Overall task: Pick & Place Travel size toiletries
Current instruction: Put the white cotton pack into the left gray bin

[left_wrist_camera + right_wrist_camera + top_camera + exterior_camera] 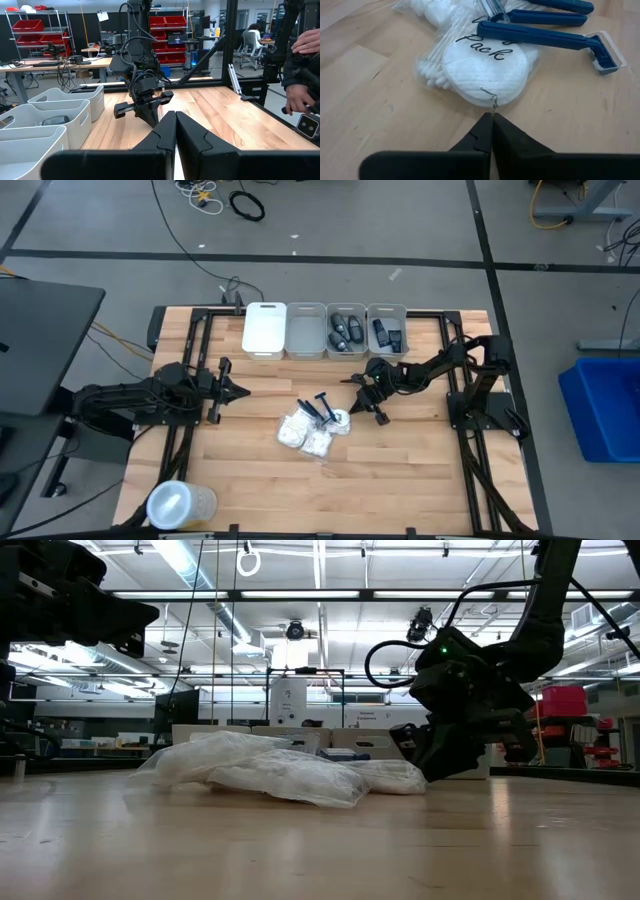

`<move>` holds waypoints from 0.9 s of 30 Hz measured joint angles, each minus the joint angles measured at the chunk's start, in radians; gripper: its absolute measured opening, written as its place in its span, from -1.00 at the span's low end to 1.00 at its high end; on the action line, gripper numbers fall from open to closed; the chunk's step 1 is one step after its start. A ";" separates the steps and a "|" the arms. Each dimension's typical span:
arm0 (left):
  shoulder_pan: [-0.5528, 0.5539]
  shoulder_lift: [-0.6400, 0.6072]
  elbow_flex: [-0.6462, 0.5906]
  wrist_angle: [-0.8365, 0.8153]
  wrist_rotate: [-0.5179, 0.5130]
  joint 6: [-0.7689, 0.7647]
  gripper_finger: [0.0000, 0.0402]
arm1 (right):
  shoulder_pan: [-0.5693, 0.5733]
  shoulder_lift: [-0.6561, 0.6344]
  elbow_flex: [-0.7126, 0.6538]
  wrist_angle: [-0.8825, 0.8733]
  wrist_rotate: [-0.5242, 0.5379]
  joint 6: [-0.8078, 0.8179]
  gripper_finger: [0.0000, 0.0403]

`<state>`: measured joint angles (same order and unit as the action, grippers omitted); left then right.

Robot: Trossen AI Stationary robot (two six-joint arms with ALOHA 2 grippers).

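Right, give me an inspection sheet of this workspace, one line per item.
Surface: wooden table, bare in front.
Job's things: pile of white packets and blue razors mid-table; a packet holds cotton pads and swabs. Four white bins in a row along the far edge, two with dark containers.
Clutter: clear round tub at the near left corner.
Grippers: right gripper shut, its tips at the edge of the cotton pad packet, grip on it unclear; left gripper shut, waiting on the left, holding nothing.
Cables: loose cables on the floor behind the table.
Surroundings: red shelf bins; a person's hand beside the table.
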<state>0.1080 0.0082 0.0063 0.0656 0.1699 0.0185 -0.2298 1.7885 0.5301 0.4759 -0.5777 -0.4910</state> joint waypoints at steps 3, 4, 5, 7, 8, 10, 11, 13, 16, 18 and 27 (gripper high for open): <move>0.000 0.000 0.000 0.000 0.000 0.000 -0.92 | 0.000 0.000 0.000 0.000 0.000 0.000 -0.94; 0.000 0.000 0.000 0.000 0.000 0.000 -0.92 | 0.000 0.000 0.000 0.000 0.000 0.000 -0.94; 0.000 0.000 0.000 0.000 0.000 0.000 -0.92 | 0.000 0.000 0.000 0.000 0.000 0.000 -0.94; 0.000 0.000 0.000 0.000 0.000 0.000 -0.92 | 0.000 0.000 0.000 0.000 0.000 0.000 -0.94; 0.000 0.000 0.000 0.000 0.000 0.000 -0.92 | 0.000 -0.002 0.000 -0.002 0.000 0.000 -0.94; 0.000 0.000 0.000 0.000 0.000 0.000 -0.92 | 0.001 -0.008 0.000 -0.007 -0.002 0.000 -0.95; 0.000 0.000 0.000 0.000 0.000 0.000 -0.92 | 0.002 -0.014 0.000 -0.008 -0.002 0.000 -0.96; 0.000 0.000 0.000 0.000 0.000 0.000 -0.92 | 0.003 -0.029 0.000 -0.004 -0.002 0.000 -0.97; 0.000 0.000 0.000 0.000 0.000 0.000 -0.92 | 0.004 -0.048 0.000 -0.005 -0.002 0.000 -0.97; 0.000 0.000 0.000 0.000 0.000 0.000 -0.92 | 0.004 -0.062 0.000 -0.006 -0.002 0.001 -0.97; 0.000 0.000 0.000 0.000 0.000 0.000 -0.92 | 0.025 -0.147 0.002 -0.006 0.000 0.003 -0.98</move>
<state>0.1081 0.0086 0.0063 0.0658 0.1699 0.0185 -0.2047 1.6418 0.5316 0.4698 -0.5781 -0.4885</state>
